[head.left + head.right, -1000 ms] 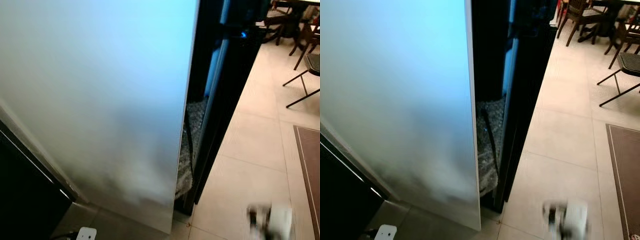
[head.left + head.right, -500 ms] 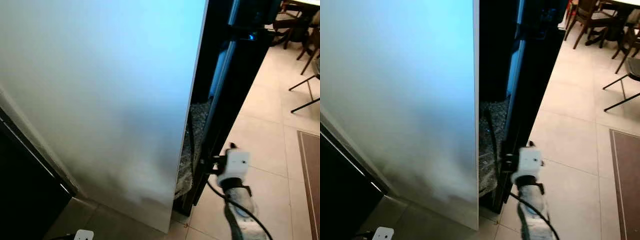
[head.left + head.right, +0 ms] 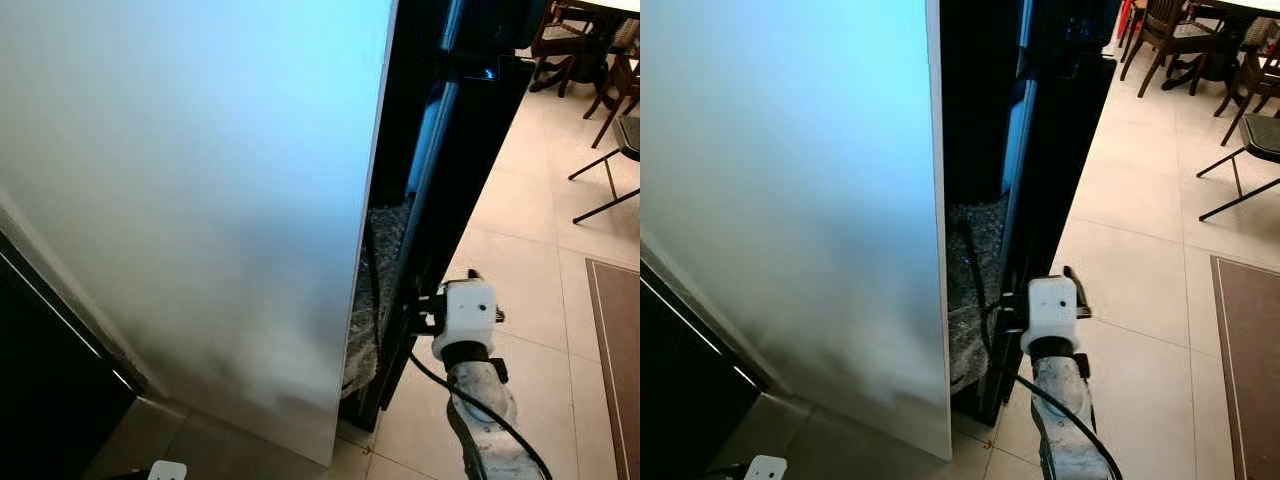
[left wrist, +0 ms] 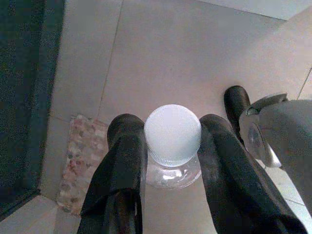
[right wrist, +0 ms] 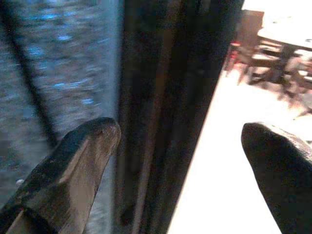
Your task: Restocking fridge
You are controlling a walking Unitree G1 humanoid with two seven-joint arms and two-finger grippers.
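The fridge door (image 3: 200,200) stands ajar on the left, with the fridge body (image 3: 470,170) just right of the gap. The right pincer (image 5: 180,161) sits at the near edge of that body, one finger on each side. Chairs (image 3: 1250,140) stand far right on the tiled floor (image 3: 530,270); a mat (image 3: 615,340) lies near right.

The left pincer (image 4: 170,161) brackets a bottle (image 4: 172,146) above the floor.
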